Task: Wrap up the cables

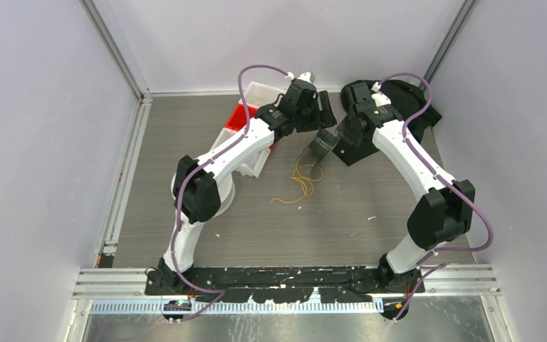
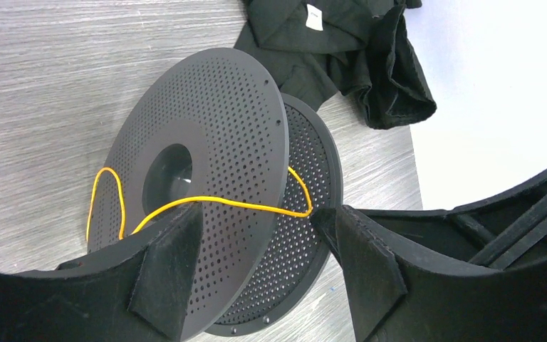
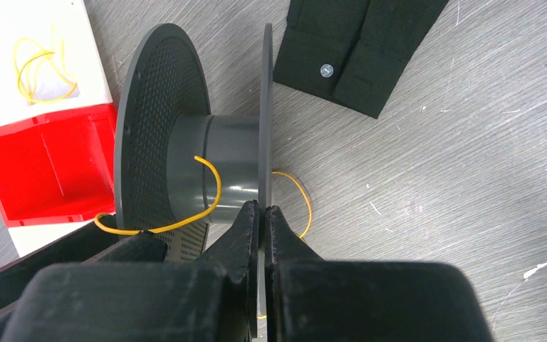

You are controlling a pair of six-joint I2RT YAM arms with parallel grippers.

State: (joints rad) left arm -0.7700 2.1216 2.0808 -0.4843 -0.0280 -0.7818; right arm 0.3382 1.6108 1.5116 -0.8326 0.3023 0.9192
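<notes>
Because the cable [image 1: 300, 184] is string-thin, light and limp, we judge it will sag, kink and slip off anything that does not pinch it outright. The best hold looks to be a free stretch close to the spool [image 3: 214, 167], where a short span can be kept taut. One strand lies over the grey hub and runs out past the flange, while the rest sits in loose loops on the table [image 1: 327, 228] just in front of the spool. Our right gripper [image 3: 263, 214] reaches in with its fingers pressed together on the thin edge of one flange, steadying the spool on its edge. Our left gripper [image 2: 260, 226] faces the perforated flange from the other side. Its fingers are spread wide, and the cable crosses the gap between them unpinched.
</notes>
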